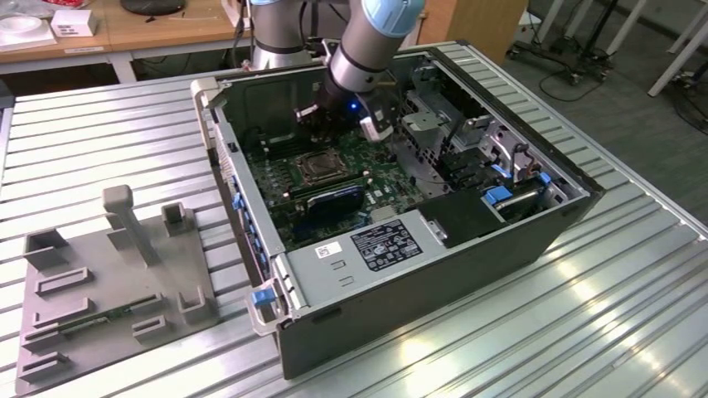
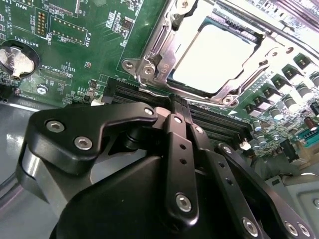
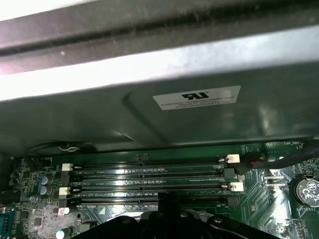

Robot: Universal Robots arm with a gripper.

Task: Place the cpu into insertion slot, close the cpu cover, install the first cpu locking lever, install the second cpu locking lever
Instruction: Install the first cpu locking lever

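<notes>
The pincer (image 2: 177, 103) is clenched, its fingertips pressed together with nothing between them. It hangs over the black memory slots (image 3: 149, 180) inside the open computer case (image 1: 443, 274), which stands mid-worktop (image 1: 619, 332). The cpu (image 2: 212, 59) lies seated in the insertion slot (image 1: 313, 168), just beside the pincer tips. The cpu cover (image 2: 164, 40) lies flat around the chip, framing its pale face. In the exterior view the arm (image 1: 370, 41) reaches down into the case from the worktop's far edge.
</notes>
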